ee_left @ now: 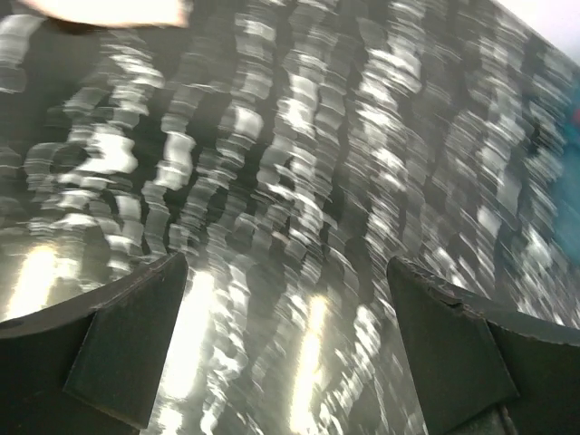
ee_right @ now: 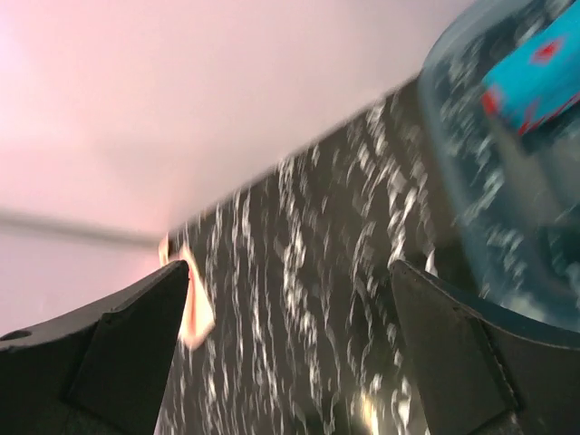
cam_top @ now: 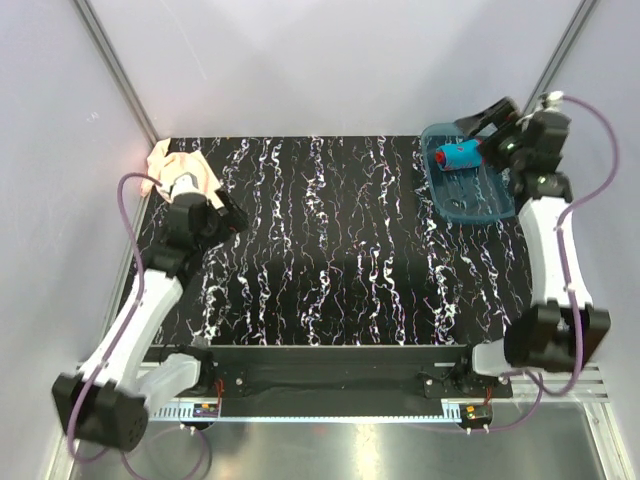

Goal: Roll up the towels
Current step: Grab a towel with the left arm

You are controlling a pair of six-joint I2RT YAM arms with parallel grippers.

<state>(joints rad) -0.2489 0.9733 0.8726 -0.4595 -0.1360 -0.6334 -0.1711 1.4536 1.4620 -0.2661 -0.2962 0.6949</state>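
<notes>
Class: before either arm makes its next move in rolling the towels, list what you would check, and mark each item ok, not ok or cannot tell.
1. Blue towel rolled and lying in the tray: ok.
2. Right gripper open and empty: ok.
3. Left gripper open and empty: ok.
4. Peach towel rolled: not ok; it lies bunched at the far left corner of the table.
5. Left gripper lined up on the Peach towel: not ok; only bare table shows between its jaws, with the towel at the upper edge of its wrist view.

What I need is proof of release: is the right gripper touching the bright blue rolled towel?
Apart. The right wrist view shows the open right gripper empty, the bright blue rolled towel beyond its fingertips.
</notes>
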